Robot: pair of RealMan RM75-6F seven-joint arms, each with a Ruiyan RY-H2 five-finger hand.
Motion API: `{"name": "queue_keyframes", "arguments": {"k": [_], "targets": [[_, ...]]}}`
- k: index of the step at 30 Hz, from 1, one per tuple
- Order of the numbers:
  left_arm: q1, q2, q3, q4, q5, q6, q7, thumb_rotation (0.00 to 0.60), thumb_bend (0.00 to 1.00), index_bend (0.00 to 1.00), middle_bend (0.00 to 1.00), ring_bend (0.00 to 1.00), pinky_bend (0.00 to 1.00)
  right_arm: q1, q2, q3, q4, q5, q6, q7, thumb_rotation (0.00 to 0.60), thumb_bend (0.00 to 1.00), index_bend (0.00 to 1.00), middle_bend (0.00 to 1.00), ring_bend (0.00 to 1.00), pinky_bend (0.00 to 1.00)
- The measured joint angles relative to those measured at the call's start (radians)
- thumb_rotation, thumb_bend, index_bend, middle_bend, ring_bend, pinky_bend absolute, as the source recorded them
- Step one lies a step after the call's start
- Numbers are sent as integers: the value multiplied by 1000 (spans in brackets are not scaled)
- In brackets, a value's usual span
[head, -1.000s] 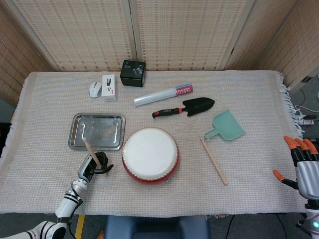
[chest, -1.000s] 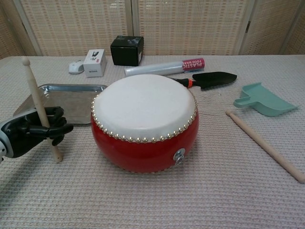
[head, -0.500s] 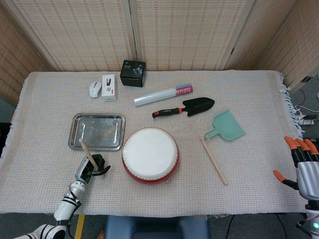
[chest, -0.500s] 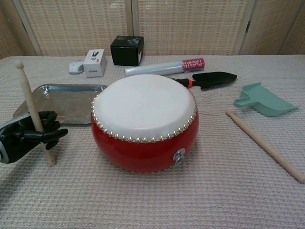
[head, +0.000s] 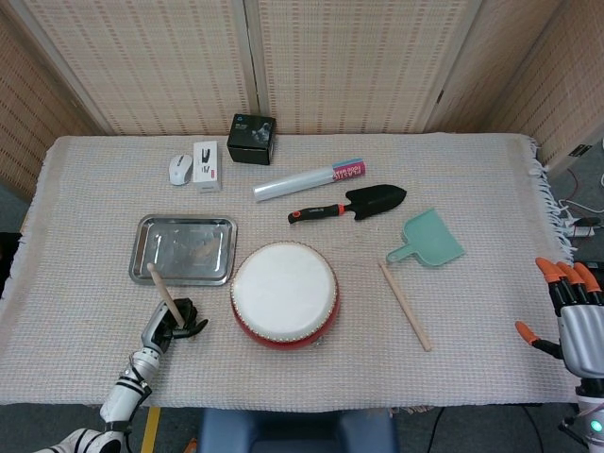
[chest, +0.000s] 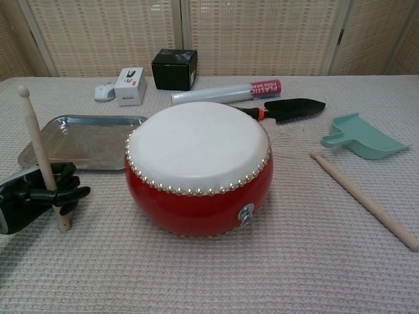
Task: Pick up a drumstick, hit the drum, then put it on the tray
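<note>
While the left robot hand (chest: 36,196) grips a near-upright drumstick (chest: 39,154) left of the drum (chest: 198,167), the right robot hand (head: 576,316) idles, fingers spread; striking the drumhead looks next.

Head view looks steeply down from high above the near table (head: 491,170) edge, covering the whole tabletop. Chest view sits low and close, facing down at a slant across the table toward the screen (chest: 262,33). Both share the drum (head: 284,293) (chest: 198,167), tray (head: 142,260) (chest: 78,120) and left hand (head: 162,327) (chest: 33,196).
</note>
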Motion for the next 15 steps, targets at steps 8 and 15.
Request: {"name": "queue_keyframes", "arguments": {"k": [8, 15], "targets": [[15, -14, 15, 14, 21, 38, 10, 600, 266, 867, 923, 856, 818, -1, 1, 0, -3, -2, 3, -3, 600, 156, 68, 123, 0, 79], [33, -42, 26, 38, 32, 75, 33, 600, 286, 961, 1000, 955, 935, -2, 2, -1, -5, -6, 7, -6, 600, 156, 69, 123, 0, 79]]}}
